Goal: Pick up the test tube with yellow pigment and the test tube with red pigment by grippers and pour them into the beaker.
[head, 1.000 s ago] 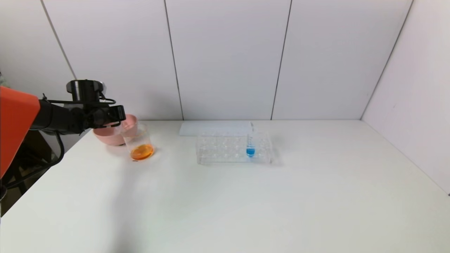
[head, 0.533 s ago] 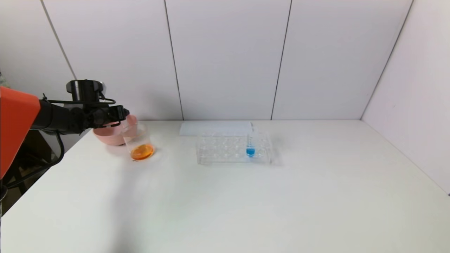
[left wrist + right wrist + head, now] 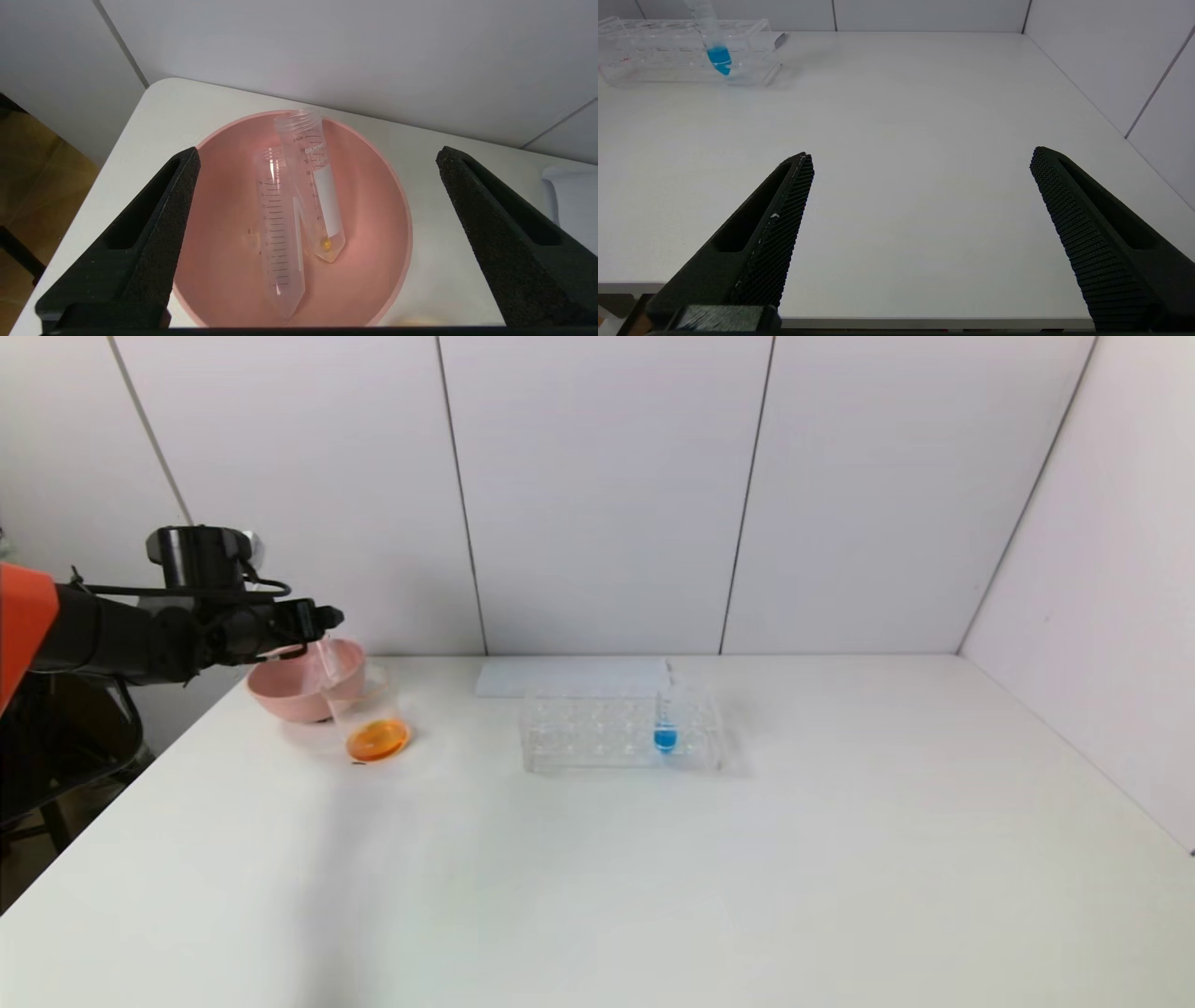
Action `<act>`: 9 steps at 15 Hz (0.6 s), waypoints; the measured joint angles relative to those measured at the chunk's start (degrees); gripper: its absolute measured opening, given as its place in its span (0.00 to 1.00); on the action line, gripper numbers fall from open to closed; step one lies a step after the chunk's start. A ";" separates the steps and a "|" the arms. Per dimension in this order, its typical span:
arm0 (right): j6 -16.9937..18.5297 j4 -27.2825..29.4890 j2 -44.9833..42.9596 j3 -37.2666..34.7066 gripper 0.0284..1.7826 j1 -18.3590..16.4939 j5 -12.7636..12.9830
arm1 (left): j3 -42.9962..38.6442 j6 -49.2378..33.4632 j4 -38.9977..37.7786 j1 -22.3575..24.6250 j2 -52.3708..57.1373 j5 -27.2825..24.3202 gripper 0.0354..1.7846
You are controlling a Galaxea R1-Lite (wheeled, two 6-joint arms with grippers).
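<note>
My left gripper (image 3: 322, 616) hangs open and empty just above the pink bowl (image 3: 280, 695). In the left wrist view the left gripper (image 3: 317, 150) has its jaws wide apart over the bowl (image 3: 373, 210). Two clear tubes lie in the bowl. The one with the white strip (image 3: 322, 205) holds only a yellow drop at its tip. The other tube (image 3: 280, 233) shows no liquid. The beaker (image 3: 367, 709) stands right of the bowl with orange liquid at its bottom. My right gripper (image 3: 920, 153) is open and empty over the table's front edge.
A clear tube rack (image 3: 588, 728) stands mid-table with the blue-liquid tube (image 3: 665, 723) upright in it; both show in the right wrist view, rack (image 3: 654, 60) and tube (image 3: 717, 51). A flat white sheet (image 3: 569, 677) lies behind the rack. The table's left edge is close to the bowl.
My left arm has risen a little, and its gripper has opened wide over the bowl. A tube now shows leaning in the bowl below it.
</note>
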State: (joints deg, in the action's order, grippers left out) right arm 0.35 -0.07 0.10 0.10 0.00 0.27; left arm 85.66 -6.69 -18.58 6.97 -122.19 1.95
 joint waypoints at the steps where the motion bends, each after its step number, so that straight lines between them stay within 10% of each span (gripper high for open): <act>1: 0.00 0.00 0.00 0.00 0.95 0.00 -0.02 | -1.54 0.13 0.06 0.00 2.06 0.00 0.99; 9: 0.00 0.00 0.00 0.00 0.95 0.00 0.00 | -15.46 5.90 5.77 0.02 27.95 0.17 0.99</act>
State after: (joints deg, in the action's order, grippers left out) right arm 0.35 -0.07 0.10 0.10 0.00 0.27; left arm 70.21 -0.79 -12.81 7.00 -94.23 2.12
